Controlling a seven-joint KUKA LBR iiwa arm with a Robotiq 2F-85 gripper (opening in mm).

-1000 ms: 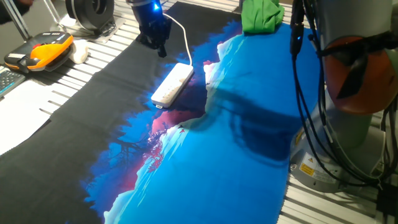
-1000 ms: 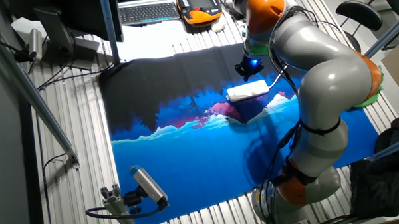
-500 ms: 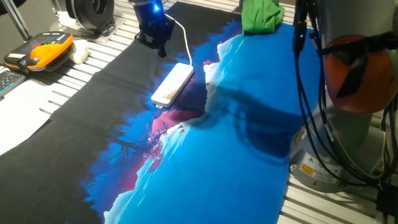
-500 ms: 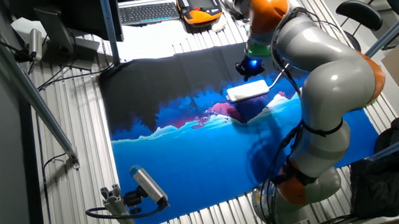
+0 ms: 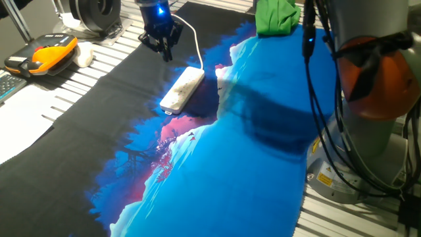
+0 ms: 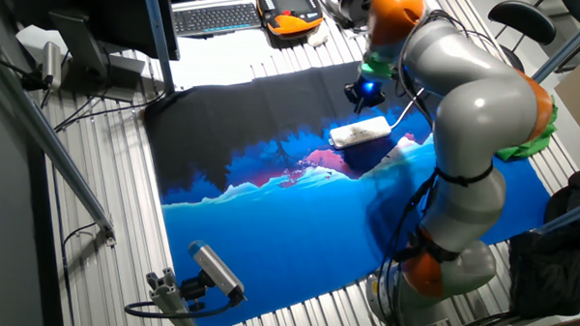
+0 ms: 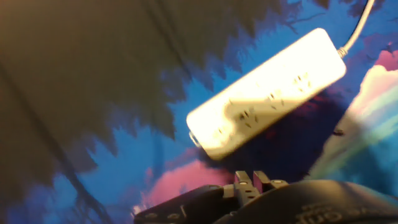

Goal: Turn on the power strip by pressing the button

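Blue-and-black cloth (image 5: 217,164) on table, power strip (image 5: 182,88) lying apart below raised claw (image 5: 161,45), claw's state unclear

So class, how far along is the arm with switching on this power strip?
Done: nothing shows the button pressed; no lit switch is visible in any view. In hand: the gripper hangs above the mat beside the cabled end of the power strip, not touching it. Left: line up over the button, come down and press. The hand view shows the strip blurred, so the button itself is hard to pick out.
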